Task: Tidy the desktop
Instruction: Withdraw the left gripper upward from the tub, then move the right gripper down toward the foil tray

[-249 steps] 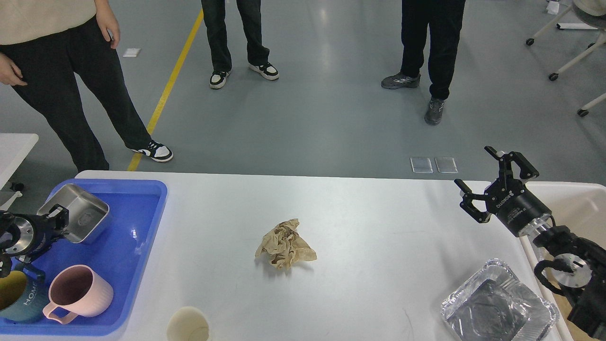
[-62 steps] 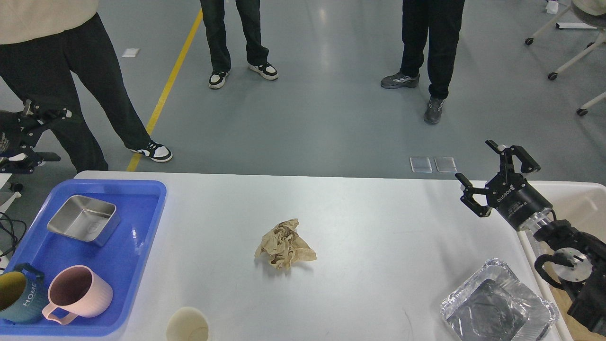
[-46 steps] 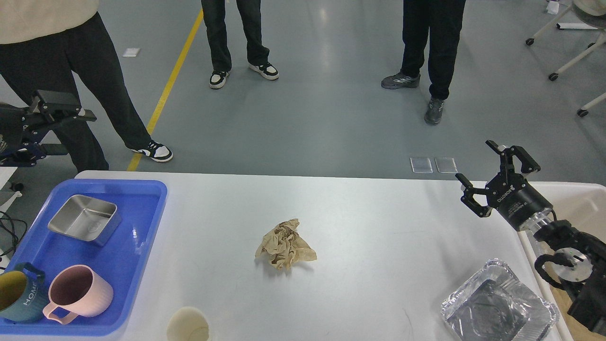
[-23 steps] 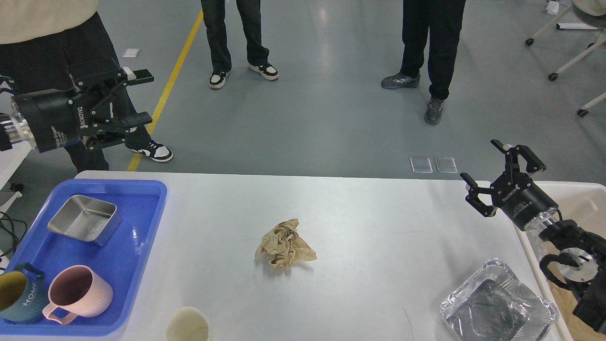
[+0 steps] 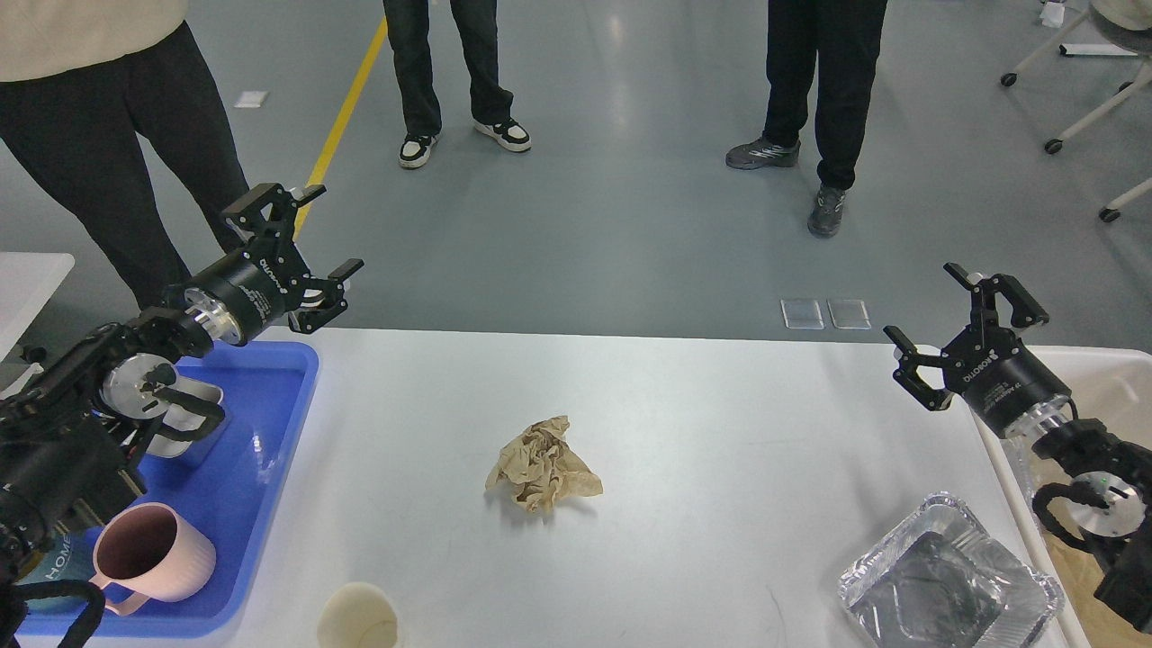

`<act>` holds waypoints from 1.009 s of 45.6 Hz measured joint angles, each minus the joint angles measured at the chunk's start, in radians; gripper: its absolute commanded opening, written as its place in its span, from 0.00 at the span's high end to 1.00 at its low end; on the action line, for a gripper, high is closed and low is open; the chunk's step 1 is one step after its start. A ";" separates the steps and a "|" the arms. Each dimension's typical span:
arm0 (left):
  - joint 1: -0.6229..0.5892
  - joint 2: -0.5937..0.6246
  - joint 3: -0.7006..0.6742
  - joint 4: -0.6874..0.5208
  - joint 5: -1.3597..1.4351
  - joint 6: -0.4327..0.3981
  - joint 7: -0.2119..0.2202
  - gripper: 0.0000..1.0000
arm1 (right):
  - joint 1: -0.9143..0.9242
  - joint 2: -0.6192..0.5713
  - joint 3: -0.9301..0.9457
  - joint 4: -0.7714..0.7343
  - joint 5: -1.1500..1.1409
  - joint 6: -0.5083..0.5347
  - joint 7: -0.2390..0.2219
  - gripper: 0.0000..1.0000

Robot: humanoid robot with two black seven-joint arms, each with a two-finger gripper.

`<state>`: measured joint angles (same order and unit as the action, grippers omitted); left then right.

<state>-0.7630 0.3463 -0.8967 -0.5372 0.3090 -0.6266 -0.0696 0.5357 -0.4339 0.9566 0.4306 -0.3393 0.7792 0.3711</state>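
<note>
The white desktop (image 5: 702, 423) fills the lower view. A crumpled brown paper ball (image 5: 540, 464) lies at its middle. A foil tray (image 5: 949, 585) sits at the front right and a cream round lid (image 5: 357, 616) at the front edge. My left gripper (image 5: 304, 236) is open and empty, raised over the table's far left edge, above the blue tray (image 5: 256, 423). My right gripper (image 5: 965, 315) is open and empty, raised over the table's right edge. Both are well away from the paper ball.
The blue tray holds a pink mug (image 5: 148, 558), a teal mug (image 5: 54, 567) and a steel container (image 5: 184, 432), partly hidden by my left arm. A cream-white bin (image 5: 1111, 387) stands at the right. Three people (image 5: 819, 81) stand beyond the table.
My left arm let go of the steel container in the blue tray, rose out to the left, then swung back in over the table's far left edge. My right gripper drifted slightly right.
</note>
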 measured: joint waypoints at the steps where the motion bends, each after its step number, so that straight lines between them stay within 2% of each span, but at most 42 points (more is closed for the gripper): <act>1: 0.000 -0.009 -0.002 0.003 -0.008 -0.008 0.000 0.03 | 0.000 0.000 0.001 0.000 0.002 0.000 0.000 0.00; 10: 0.006 -0.065 -0.012 0.012 -0.081 -0.051 0.002 0.03 | 0.000 0.002 0.019 -0.004 0.009 -0.001 0.000 0.00; 31: 0.018 -0.088 -0.008 0.033 -0.088 -0.036 -0.009 0.03 | 0.006 -0.016 -0.008 0.005 -0.019 0.002 -0.005 0.00; 36: 0.026 -0.091 -0.011 0.034 -0.088 -0.037 -0.012 0.03 | 0.019 -0.112 -0.064 0.069 -0.118 0.003 -0.020 0.00; 46: 0.035 -0.129 -0.011 0.034 -0.087 -0.042 -0.016 0.03 | 0.021 -0.456 -0.192 0.434 -0.486 -0.002 -0.081 0.00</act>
<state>-0.7276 0.2174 -0.9081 -0.5037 0.2224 -0.6684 -0.0853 0.5571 -0.8902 0.7648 0.8644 -0.8254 0.7772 0.2900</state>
